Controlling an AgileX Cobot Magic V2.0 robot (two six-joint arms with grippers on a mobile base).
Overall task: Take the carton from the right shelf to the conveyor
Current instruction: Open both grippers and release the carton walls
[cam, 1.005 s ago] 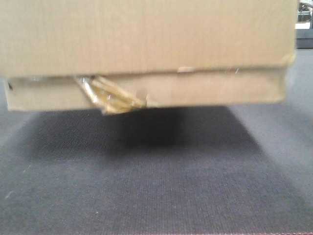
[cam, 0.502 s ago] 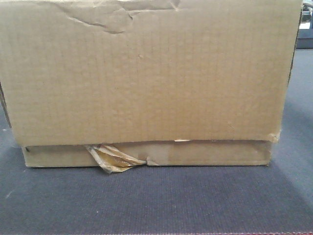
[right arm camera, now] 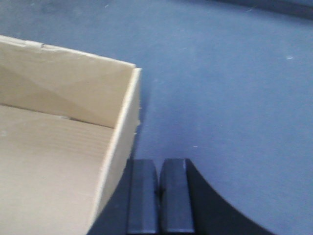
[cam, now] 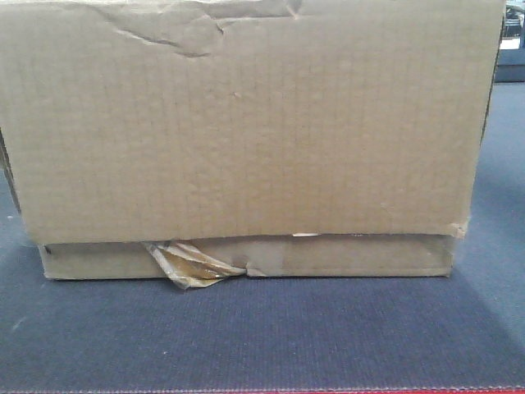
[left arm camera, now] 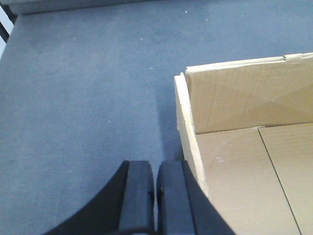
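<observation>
The carton (cam: 246, 131), plain brown cardboard with a creased top edge and a wad of yellowish tape (cam: 193, 264) at its base, stands on the dark grey-blue conveyor (cam: 262, 336) and fills the front view. Its top is open. My left gripper (left arm camera: 155, 169) is shut with nothing between its fingers, just outside the carton's (left arm camera: 244, 147) left wall. My right gripper (right arm camera: 159, 166) is also shut and empty, just outside the carton's (right arm camera: 54, 147) right wall. Whether either one touches the cardboard I cannot tell. The right shelf is out of view.
The belt's thin red edge (cam: 262, 391) runs along the near side in the front view. Bare belt stretches away beyond both grippers (left arm camera: 88, 88) (right arm camera: 225, 88). A pale frame edge (left arm camera: 4, 29) shows at the belt's far left corner.
A second ago the carton hung above the belt with a shadow under it. It has come down and now rests on the belt, unmoved over the last half second.
</observation>
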